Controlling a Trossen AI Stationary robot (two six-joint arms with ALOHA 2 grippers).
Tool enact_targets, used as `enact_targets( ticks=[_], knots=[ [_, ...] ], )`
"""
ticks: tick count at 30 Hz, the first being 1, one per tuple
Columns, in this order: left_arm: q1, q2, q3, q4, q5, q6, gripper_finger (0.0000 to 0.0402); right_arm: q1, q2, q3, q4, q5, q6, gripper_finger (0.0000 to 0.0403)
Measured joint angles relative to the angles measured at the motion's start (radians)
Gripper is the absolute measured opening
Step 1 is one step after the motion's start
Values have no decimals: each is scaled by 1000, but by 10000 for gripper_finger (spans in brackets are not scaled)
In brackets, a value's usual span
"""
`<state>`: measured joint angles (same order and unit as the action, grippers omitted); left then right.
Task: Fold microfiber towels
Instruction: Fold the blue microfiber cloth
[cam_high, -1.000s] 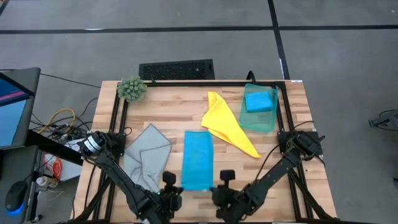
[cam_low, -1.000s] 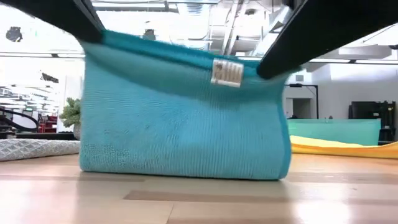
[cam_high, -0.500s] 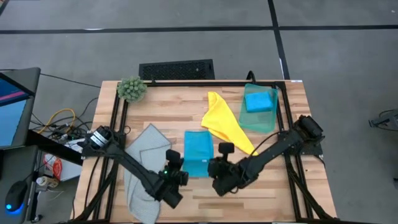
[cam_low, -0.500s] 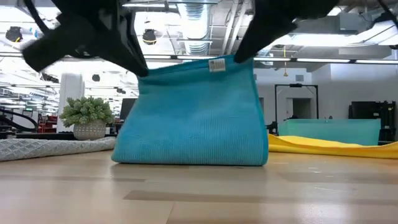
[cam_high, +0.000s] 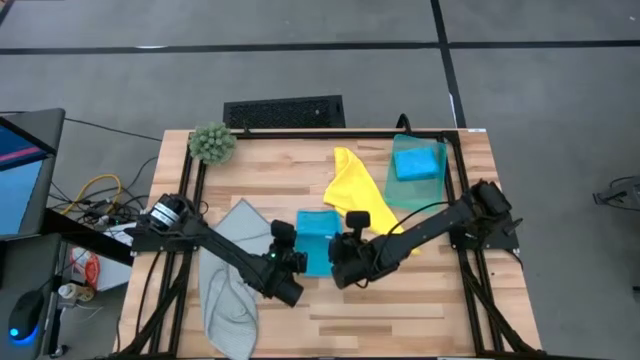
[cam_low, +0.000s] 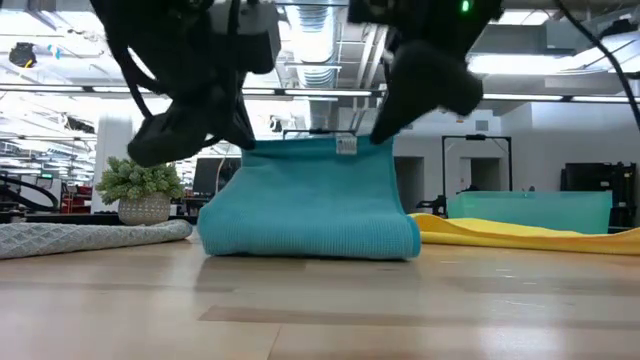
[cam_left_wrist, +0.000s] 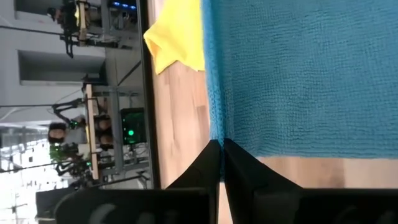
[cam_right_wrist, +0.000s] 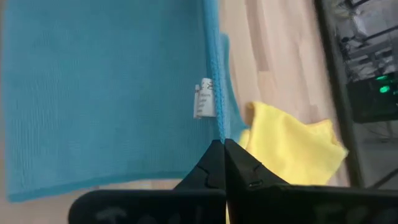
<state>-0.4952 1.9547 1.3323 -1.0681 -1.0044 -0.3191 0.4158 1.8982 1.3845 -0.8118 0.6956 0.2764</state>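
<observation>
Midway across the counter (cam_high: 420, 310), both tools pinch the same bright blue towel (cam_high: 318, 240) by its raised edge. The left tool (cam_high: 287, 262) is closed on one upper corner and the right tool (cam_high: 340, 262) is closed on the other, so the cloth hangs between them as a doubled panel with its lower fold resting on the wood. In the low view the blue towel (cam_low: 310, 200) stands like a short curtain, a small white label (cam_low: 346, 145) showing at its top edge, with the left tool (cam_low: 240, 135) and right tool (cam_low: 380, 135) clamped at either end of that edge. The left wrist view shows the left tool (cam_left_wrist: 221, 149) with its fingers pressed together on the hem of the blue towel (cam_left_wrist: 298, 74); the right wrist view shows the right tool (cam_right_wrist: 221, 149) likewise shut on the hem of the towel (cam_right_wrist: 106, 93), just beside the label (cam_right_wrist: 204, 99).

Just beside the blue towel, toward the counter's right edge, lies the yellow towel (cam_high: 362, 195), spread in a loose triangle. Near the far right corner a see-through teal green bin stands, with a second bright blue towel (cam_high: 417, 161) folded small inside it. Toward the left edge, the pale grey towel (cam_high: 232, 275) lies rumpled under the left arm, one end reaching the near edge. At the far left corner stands a fuzzy green plant (cam_high: 211, 143).
</observation>
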Motion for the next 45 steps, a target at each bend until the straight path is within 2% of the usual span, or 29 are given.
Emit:
enact_targets(
  ticks=[6,10,15,23,28,38,45],
  knots=[
    [44,-40,-54,127,25,87,0,-37,-1,-105,129,-39,-25,7],
    [81,-59,-106,220,80,146,0,-52,-1,-109,140,-47,-62,10],
    [133,-59,-148,291,77,195,0,-82,-1,-109,133,-47,-111,9],
    [206,-59,-161,388,143,285,0,-151,-1,-111,129,-96,-161,12],
    [239,-59,-161,394,198,290,0,-178,-1,-111,144,-103,-186,14],
    [261,-59,-160,368,197,283,0,-225,-1,-112,182,-154,-219,18],
    [297,-59,-159,376,208,293,0,-254,-1,-172,255,-167,-217,30]
  ],
)
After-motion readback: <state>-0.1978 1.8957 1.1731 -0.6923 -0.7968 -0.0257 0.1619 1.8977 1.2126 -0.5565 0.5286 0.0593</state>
